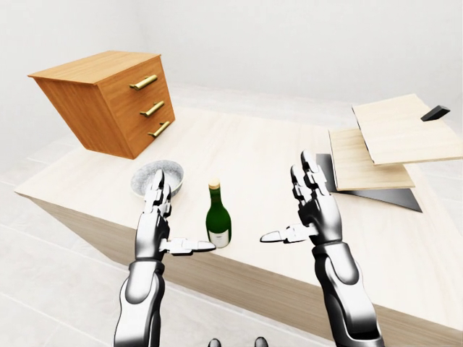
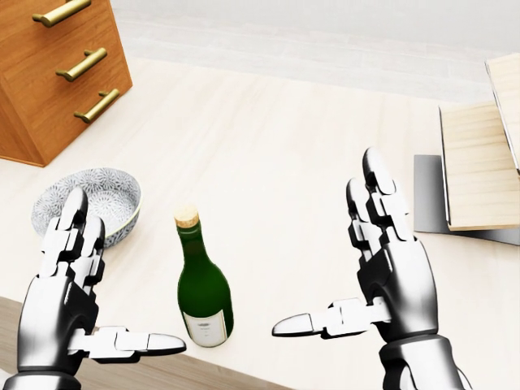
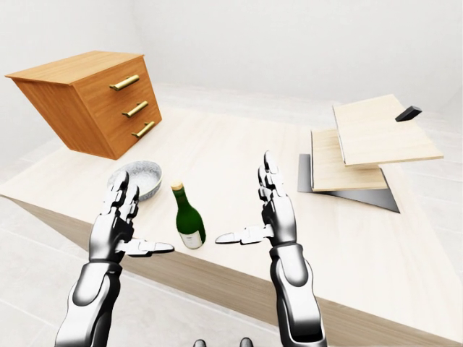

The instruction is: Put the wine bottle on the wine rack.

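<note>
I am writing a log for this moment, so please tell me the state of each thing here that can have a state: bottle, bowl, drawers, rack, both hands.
wine bottle: upright on the table, corked, not held.
bowl: upright; nothing seen inside.
drawer cabinet: three drawers, all shut.
wine rack: no bottle on it.
left hand: open, left of the bottle, not touching it.
right hand: open, right of the bottle, not touching it.

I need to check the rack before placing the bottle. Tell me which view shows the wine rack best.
The left-eye view: the whole wine rack shows there, its stacked light wooden boards tilted on a dark base. The right-eye view shows nearly the same. The head view cuts it off at its right edge, showing only part of the boards and base.
</note>
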Tool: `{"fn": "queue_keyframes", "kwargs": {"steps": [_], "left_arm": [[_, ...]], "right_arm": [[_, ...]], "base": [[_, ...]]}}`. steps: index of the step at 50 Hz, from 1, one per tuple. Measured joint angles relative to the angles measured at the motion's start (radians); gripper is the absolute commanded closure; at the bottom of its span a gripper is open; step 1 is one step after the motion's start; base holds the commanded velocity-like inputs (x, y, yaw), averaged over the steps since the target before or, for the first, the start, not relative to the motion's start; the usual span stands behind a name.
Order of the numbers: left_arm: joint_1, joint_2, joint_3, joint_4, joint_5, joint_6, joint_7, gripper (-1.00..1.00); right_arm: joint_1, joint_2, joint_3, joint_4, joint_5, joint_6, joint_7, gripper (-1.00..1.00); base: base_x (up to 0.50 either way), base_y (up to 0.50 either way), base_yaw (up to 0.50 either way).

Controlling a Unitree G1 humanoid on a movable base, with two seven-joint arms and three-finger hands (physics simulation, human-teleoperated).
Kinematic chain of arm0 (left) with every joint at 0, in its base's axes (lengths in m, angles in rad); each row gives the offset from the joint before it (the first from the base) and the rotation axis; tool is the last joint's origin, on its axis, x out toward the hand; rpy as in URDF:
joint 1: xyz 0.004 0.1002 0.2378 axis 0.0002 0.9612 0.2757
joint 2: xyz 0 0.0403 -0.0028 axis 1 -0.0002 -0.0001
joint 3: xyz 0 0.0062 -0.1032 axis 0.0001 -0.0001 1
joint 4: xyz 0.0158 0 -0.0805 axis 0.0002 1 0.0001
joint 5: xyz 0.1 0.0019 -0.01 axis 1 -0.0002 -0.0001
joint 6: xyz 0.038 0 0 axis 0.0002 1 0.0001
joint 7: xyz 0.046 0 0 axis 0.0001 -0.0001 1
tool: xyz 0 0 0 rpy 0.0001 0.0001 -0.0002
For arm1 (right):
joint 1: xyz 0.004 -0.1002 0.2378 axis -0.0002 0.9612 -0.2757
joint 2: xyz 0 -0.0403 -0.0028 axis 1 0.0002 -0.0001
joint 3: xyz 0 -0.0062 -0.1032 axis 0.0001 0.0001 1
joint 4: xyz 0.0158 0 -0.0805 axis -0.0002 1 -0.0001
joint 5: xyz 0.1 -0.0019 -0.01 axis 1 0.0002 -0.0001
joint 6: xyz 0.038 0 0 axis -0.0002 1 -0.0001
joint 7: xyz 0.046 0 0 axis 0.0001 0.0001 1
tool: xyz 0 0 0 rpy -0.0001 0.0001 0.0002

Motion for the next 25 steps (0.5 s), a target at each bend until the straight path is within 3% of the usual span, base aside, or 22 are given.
{"fn": "queue_keyframes", "kwargs": {"steps": [5, 12, 25], "left_arm": [[0.001, 0.001, 0.002, 0.001, -0.001, 0.0, -0.001, -1.0], [0.007, 0.002, 0.006, 0.002, -0.005, 0.0, -0.004, -1.0], [0.014, 0.002, 0.014, -0.005, -0.01, 0.0, -0.01, -1.0]], "right_arm": [[0.001, 0.001, 0.006, 0.001, -0.005, 0.0, -0.001, -1.0], [0.003, 0.002, 0.013, 0.003, -0.012, 0.0, -0.003, -1.0], [-0.02, 0.007, 0.019, 0.013, -0.016, 0.0, -0.012, -1.0]], "base": [[0.0, 0.0, 0.0], [0.42, 0.14, 0.0], [0.0, 0.0, 0.0]]}}
